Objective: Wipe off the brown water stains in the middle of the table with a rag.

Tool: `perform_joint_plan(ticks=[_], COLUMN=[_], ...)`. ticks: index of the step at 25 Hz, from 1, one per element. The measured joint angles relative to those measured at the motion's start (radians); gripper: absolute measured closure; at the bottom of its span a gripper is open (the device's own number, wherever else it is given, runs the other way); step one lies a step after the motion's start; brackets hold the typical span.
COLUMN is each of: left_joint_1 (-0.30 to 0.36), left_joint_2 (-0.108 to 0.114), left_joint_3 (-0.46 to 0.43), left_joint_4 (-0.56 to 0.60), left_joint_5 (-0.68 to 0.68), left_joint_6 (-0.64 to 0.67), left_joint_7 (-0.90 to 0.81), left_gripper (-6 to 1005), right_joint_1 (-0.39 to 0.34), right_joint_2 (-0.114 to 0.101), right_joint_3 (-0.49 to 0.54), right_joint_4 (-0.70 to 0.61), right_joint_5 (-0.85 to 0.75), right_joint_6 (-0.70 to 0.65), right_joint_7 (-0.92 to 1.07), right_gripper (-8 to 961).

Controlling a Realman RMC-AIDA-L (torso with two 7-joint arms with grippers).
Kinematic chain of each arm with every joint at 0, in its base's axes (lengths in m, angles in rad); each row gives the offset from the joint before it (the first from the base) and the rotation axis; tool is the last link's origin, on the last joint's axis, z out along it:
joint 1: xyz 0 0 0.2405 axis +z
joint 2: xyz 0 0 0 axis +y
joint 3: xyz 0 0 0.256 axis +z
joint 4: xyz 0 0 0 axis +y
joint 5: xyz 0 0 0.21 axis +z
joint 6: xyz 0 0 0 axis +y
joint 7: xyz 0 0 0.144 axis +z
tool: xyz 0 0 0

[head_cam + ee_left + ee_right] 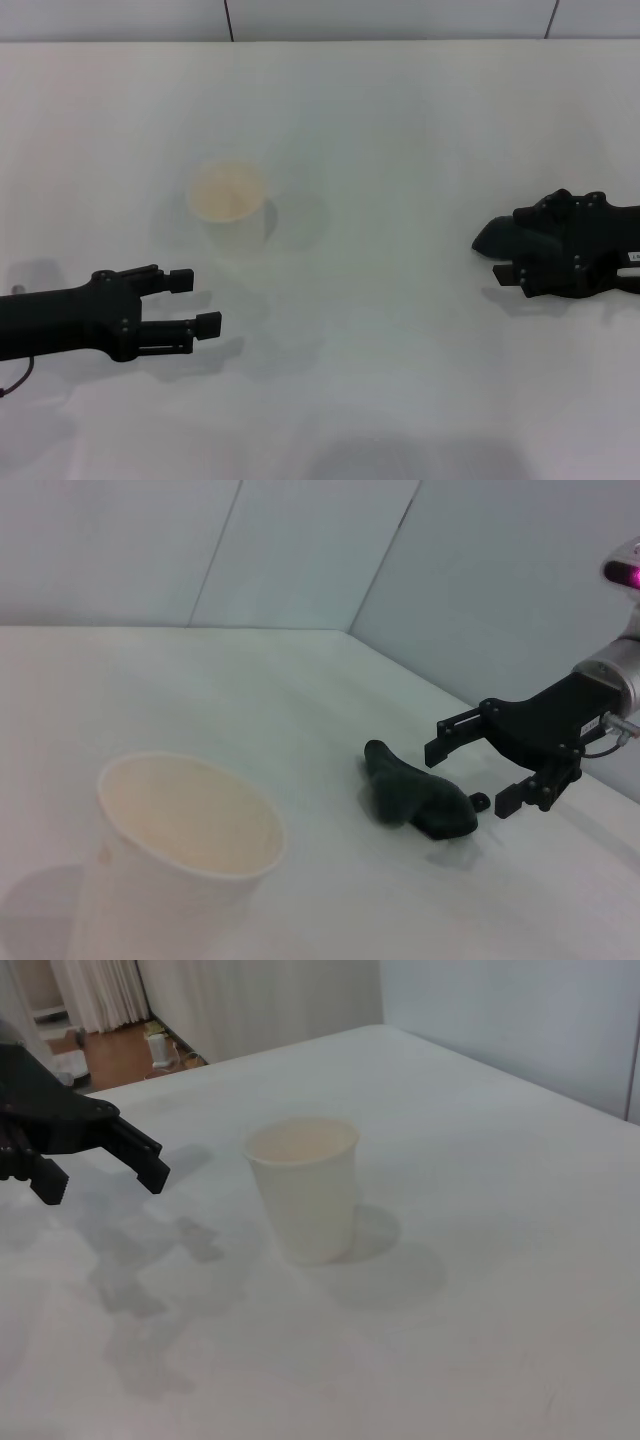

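The dark rag lies bunched on the white table at the right. My right gripper is open, its jaws spread around the rag's near end without closing on it. The left wrist view shows the rag resting on the table with the right gripper open just over it. My left gripper is open and empty at the front left, a little in front of the cup. No brown water stains show on the table in any view.
A white paper cup with a brownish tint inside stands upright left of the middle; it also shows in the left wrist view and in the right wrist view. The left gripper shows beside it.
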Motion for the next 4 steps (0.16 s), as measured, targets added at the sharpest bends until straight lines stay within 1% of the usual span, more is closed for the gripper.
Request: perform_joint_plan(ticks=[4], left_joint_1=[0.0], left_joint_2=[-0.001], left_joint_3=[0.0], left_joint_4=[0.0], left_joint_5=[0.0], left_joint_6=[0.001], left_joint_7=[0.0], left_gripper=[111], right_joint_1=[0.0], right_joint_2=[-0.001], right_joint_3=[0.0], right_joint_4=[0.0], right_joint_5=[0.001], right_joint_6=[0.0], right_joint_7=[0.0], right_gripper=[81])
